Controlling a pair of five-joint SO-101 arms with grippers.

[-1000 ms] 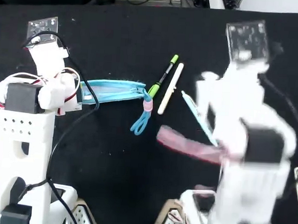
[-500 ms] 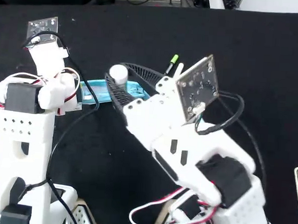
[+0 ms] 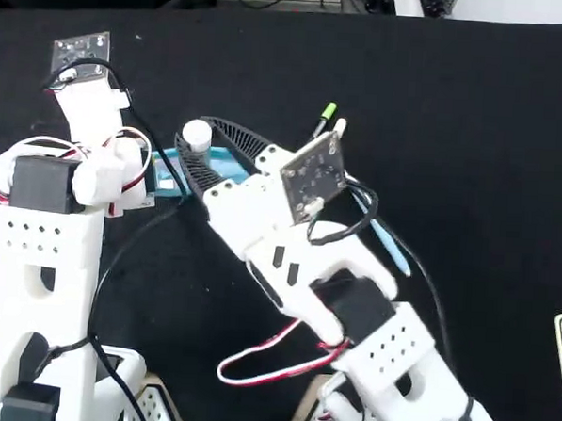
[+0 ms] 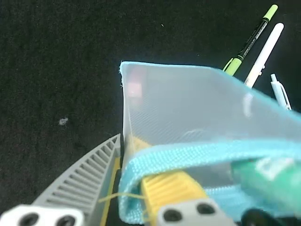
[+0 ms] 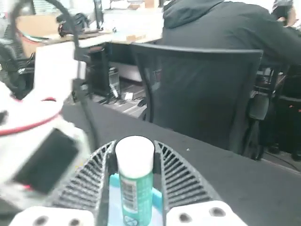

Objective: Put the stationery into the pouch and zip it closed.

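Pouch [image 4: 188, 108] of pale blue mesh, held up over the black tabletop [image 3: 476, 89], taken here from the bases outward.

Nearest: right arm, slanting from the near edge up across the middle. A second ago: blurred off at the right side, with the pouch in full view and a blue loop at its open end. Half a second ago: already swung in over the pouch. Now reaches further along it toward the left arm, hiding the loop and much of the mesh.

At that arm's end: right gripper [image 3: 200, 142], black ribbed fingers [image 5: 181, 181] clenched on a glue stick [image 5: 135, 179], white cap up, green label below. Holds it over the pouch, close to the clamped end. Cannot tell whether stick and mesh touch.

Alongside: left gripper [image 4: 126, 141], fingers [image 4: 164, 190] pinched tight on the pouch's short end, a grey one on one face and a yellow-padded one on the other. Keeps the same pose as in both earlier frames.

Beyond the pouch's far end: green pen [image 4: 249, 40] and white pen [image 4: 266, 51], parallel and just beside each other, then blue pen [image 4: 281, 92] near them at a different angle. From above, only the green and white tips poke out past the right arm's camera board, while the blue pen runs out from under the arm toward the right. All three unmoved since a second ago.

Farthest, past the tabletop's edge in the right wrist view: black mesh chair [image 5: 197, 94].
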